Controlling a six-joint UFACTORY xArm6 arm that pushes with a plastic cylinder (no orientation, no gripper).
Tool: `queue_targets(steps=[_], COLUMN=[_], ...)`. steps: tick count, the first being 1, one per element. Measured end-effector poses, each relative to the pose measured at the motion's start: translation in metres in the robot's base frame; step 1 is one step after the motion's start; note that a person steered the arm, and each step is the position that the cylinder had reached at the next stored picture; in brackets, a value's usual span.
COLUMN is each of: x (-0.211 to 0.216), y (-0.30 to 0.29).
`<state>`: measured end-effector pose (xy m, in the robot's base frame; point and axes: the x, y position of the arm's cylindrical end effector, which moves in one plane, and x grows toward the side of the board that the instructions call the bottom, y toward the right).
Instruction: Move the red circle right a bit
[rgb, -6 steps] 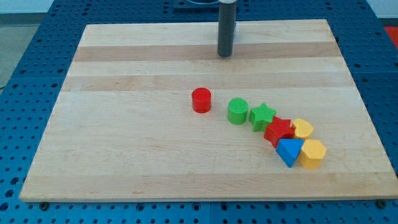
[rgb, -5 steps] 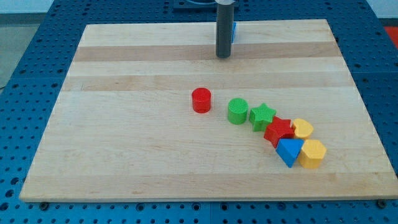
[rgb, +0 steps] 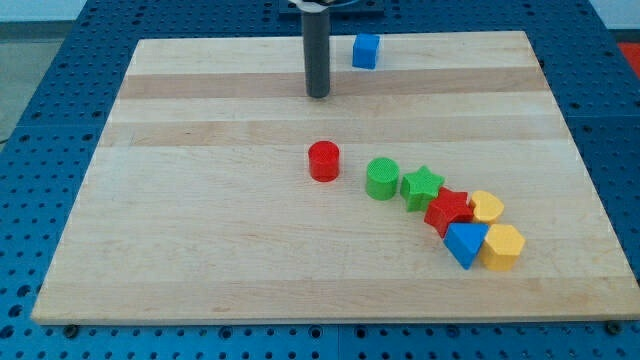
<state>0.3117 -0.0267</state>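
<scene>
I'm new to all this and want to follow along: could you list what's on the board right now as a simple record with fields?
surface: wooden board
my tip: near the view's top, above the red circle, not touching any block
red circle: alone near the middle
green circle: to its right, a gap between
cluster at lower right: green star, red star, yellow heart, blue triangle, yellow hexagon
blue cube: at the top edge
</scene>
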Motion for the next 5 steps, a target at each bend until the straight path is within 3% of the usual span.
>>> queue_targets(steps=[2,4,5], x=[0.003,0.043,0.071], y=[-0.016,-0.037,0.043])
